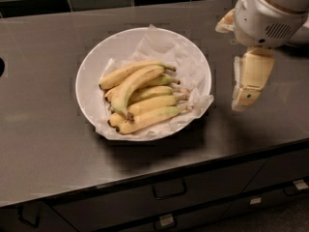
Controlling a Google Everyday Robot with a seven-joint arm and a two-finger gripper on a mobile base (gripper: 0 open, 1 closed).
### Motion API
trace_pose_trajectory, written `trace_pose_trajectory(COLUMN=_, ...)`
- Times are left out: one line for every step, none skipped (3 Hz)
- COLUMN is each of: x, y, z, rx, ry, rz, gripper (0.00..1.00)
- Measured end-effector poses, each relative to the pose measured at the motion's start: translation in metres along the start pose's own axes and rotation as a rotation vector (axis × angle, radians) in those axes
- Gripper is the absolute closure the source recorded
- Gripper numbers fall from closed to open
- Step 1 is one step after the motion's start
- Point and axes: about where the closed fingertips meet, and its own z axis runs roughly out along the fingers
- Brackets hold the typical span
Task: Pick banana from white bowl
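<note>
Over on the right, the gripper (245, 99) hangs pointing down above the dark counter (43, 144), just beside the white bowl (86, 69). Open or closed? Open. Inside the bowl, on crinkled paper (159, 45), the banana (133, 83) lies curved atop the slimmer bananas (154, 103), untouched.

Greenish-yellow banana (131, 86), white bowl (87, 76) — cream hand (240, 103) beside it

A single camera looks steeply down, fairly close, onto the countertop (48, 129), the gripper (240, 104) hanging at the view's right.
</note>
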Motion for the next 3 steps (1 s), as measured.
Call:
trace_pose_trajectory(x=-0.039, y=-0.003, z=0.012, rx=-0.065, ry=-0.051, rz=-0.13, gripper=0.0)
trace_pose_trajectory(x=-0.039, y=-0.003, z=0.012, rx=-0.065, ry=-0.051, rz=-0.13, gripper=0.0)
trace_pose_trajectory(x=-0.063, y=-0.007, z=0.019, rx=-0.06, ry=-0.058, rz=-0.2, gripper=0.0)
